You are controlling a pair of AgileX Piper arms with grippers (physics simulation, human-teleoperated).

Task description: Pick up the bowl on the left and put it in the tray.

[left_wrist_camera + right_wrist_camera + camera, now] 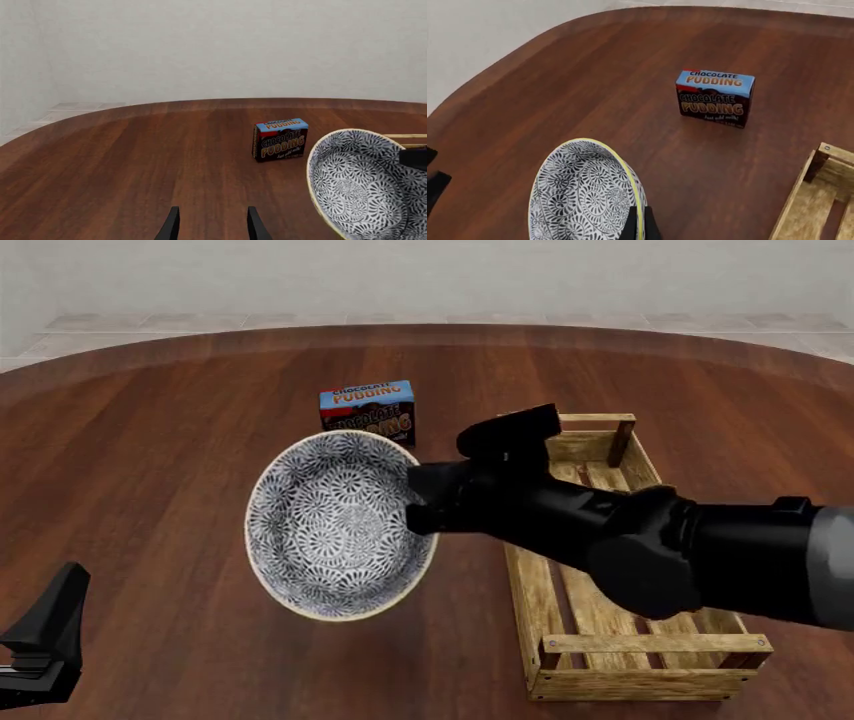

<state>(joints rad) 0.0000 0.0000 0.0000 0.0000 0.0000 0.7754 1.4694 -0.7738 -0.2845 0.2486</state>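
The bowl (334, 525), white with a dense dark floral pattern, hangs tilted on its edge above the table, its inside facing the front camera. My right gripper (419, 504) is shut on the bowl's right rim; in the right wrist view the fingers (639, 226) pinch the yellowish rim of the bowl (584, 195). The tray (529, 590), a long light-wood slatted crate, lies on the table just right of the bowl, under the right arm. My left gripper (210, 225) is open and holds nothing. It sits low at the near left (51, 628), apart from the bowl (360, 190).
A chocolate pudding box (367, 410) stands upright on the round brown table behind the bowl and left of the tray's far end. The tray's corner (817, 195) shows in the right wrist view, with the box (715, 97) beyond it.
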